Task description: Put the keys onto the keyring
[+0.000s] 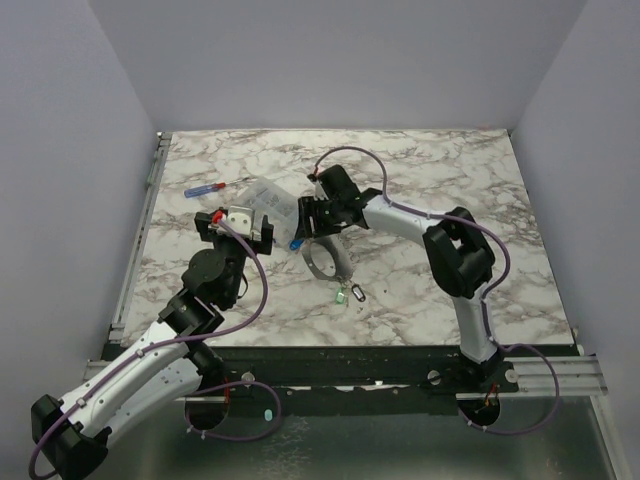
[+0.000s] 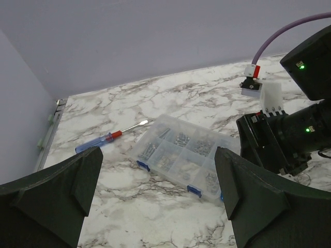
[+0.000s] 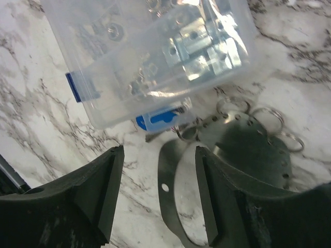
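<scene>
keyring [image 1: 320, 266] lies flat on the marble table [image 1: 450, 180], just in front of the clear compartment box [image 1: 262, 195] and directly beneath the right gripper [image 1: 318, 222]. in the right wrist view its grey band runs up between that gripper's jaws, which stand apart with a gap on either side of the band, so nothing is pinched. small split rings [image 3: 266, 116] sit along its far side. a blue-headed key [image 3: 160, 118] lies at the box's edge, right beside the ring, though whether it touches is hard to tell. a green-headed key [image 1: 340, 297] lies apart from it, nearer the arm bases. the left gripper [image 2: 158, 155] hovers near the box, jaws spread wide and empty, looking towards the box and the screwdriver [image 2: 111, 138]

by its look the ring is light, stiff, smooth metal, so it will likely skate on the polished marble if nudged sideways, and it may twist in a loose pinch. the surest hold seems to be across a bare stretch of the band, clear of the split rings, with the jaws closing squarely from above. the keys look tiny and light, and the plastic head is the thicker, grippier part to take
</scene>
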Controlling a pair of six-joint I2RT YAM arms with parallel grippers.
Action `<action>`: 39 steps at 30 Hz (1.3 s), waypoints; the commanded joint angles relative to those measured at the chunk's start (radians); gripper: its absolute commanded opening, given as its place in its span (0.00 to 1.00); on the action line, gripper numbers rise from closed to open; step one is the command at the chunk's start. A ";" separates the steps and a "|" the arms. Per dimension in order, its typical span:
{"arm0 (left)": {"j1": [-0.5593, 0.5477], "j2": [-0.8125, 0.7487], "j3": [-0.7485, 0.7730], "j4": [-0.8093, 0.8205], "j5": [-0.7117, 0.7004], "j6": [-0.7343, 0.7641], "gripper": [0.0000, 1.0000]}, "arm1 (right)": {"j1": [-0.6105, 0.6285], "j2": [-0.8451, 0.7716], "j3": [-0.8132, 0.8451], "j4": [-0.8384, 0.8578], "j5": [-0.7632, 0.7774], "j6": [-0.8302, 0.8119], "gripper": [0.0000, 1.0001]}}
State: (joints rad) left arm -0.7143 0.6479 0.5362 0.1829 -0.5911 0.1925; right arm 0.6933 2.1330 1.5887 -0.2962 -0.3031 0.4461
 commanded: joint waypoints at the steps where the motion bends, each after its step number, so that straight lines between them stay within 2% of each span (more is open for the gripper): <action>1: 0.004 -0.009 0.003 -0.008 0.020 0.006 0.97 | -0.001 -0.121 -0.086 -0.063 0.132 -0.045 0.67; 8: 0.004 -0.001 0.003 -0.007 0.029 0.005 0.97 | 0.000 -0.220 -0.257 -0.005 0.225 -0.079 0.68; 14: 0.004 0.010 0.002 -0.008 0.031 0.003 0.97 | 0.004 -0.196 -0.268 0.054 0.008 -0.098 0.66; 20: 0.004 0.025 0.002 -0.008 0.030 0.005 0.98 | 0.004 -0.149 -0.262 0.115 -0.075 -0.070 0.65; 24: 0.004 0.031 0.001 -0.007 0.030 0.008 0.97 | 0.005 -0.090 -0.251 0.145 -0.076 -0.049 0.65; 27: 0.006 0.033 0.000 -0.007 0.027 0.011 0.97 | 0.004 -0.064 -0.244 0.157 -0.038 -0.044 0.65; 32: 0.006 0.038 -0.001 -0.007 0.030 0.011 0.97 | -0.006 -0.070 -0.257 0.128 0.141 -0.051 0.65; 39: 0.006 0.039 -0.001 -0.008 0.034 0.011 0.97 | -0.048 -0.145 -0.388 0.123 0.297 -0.036 0.66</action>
State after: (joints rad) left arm -0.7143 0.6865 0.5362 0.1825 -0.5785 0.1963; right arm 0.6807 2.0060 1.2926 -0.1097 -0.1738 0.4065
